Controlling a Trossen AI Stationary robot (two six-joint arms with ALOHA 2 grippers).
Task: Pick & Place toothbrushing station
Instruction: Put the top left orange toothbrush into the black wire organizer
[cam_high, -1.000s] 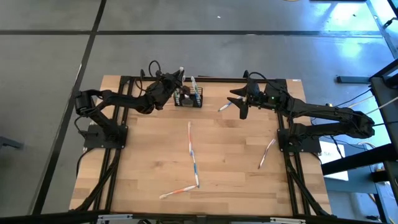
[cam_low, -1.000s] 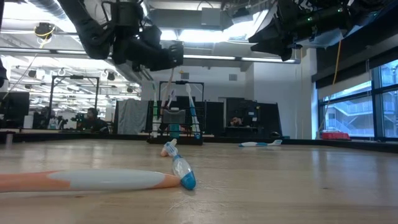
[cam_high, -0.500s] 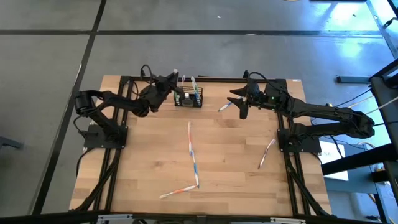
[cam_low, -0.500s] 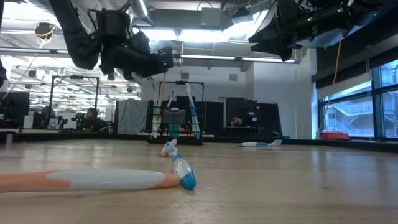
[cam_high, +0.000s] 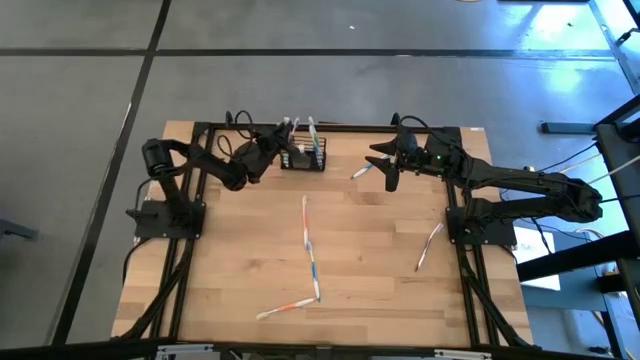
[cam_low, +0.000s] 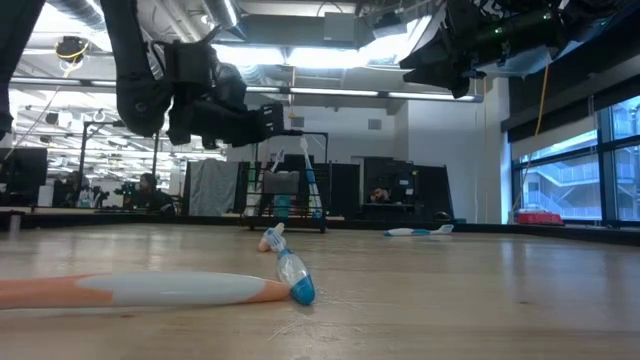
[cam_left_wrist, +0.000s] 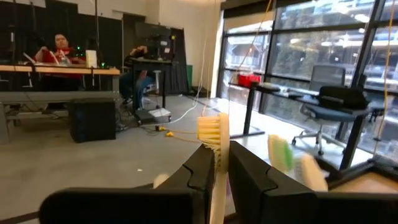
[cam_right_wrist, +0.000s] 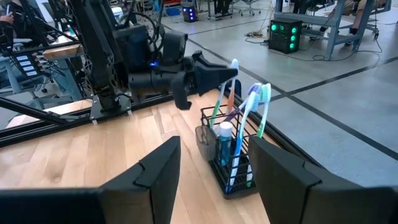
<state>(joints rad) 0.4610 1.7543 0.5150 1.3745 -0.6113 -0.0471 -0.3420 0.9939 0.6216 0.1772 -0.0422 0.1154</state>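
Note:
The toothbrushing station, a small black wire basket (cam_high: 303, 158) (cam_right_wrist: 229, 163), stands on the table near its far edge. It holds several upright toothbrushes and a small teal tube (cam_right_wrist: 225, 135). My left gripper (cam_high: 281, 143) (cam_right_wrist: 219, 74) is just left of the basket's top, shut on a white-headed toothbrush (cam_right_wrist: 233, 65) (cam_left_wrist: 214, 134). My right gripper (cam_high: 385, 168) hangs open above the table to the basket's right, over a loose toothbrush (cam_high: 362, 171). My left gripper pinches the toothbrush's neck (cam_left_wrist: 217, 163), just below the bristle head, between its two fingers. The fingers come roughly level from the table's left and lie across the brush. The brush stands nearly upright, head up, and its handle (cam_right_wrist: 227, 102) runs down into the basket.
Loose toothbrushes lie on the wood: a long pair in the middle (cam_high: 307, 240), one near the front (cam_high: 290, 305), one at the right (cam_high: 430, 245). In the low view one lies close in front (cam_low: 150, 290). People sit at desks beyond the table.
My left gripper has sunk toward the basket and drawn slightly toward the table's left, still shut on the toothbrush. The brush has gone down with it, its handle lower in the basket. My right arm has kept still.

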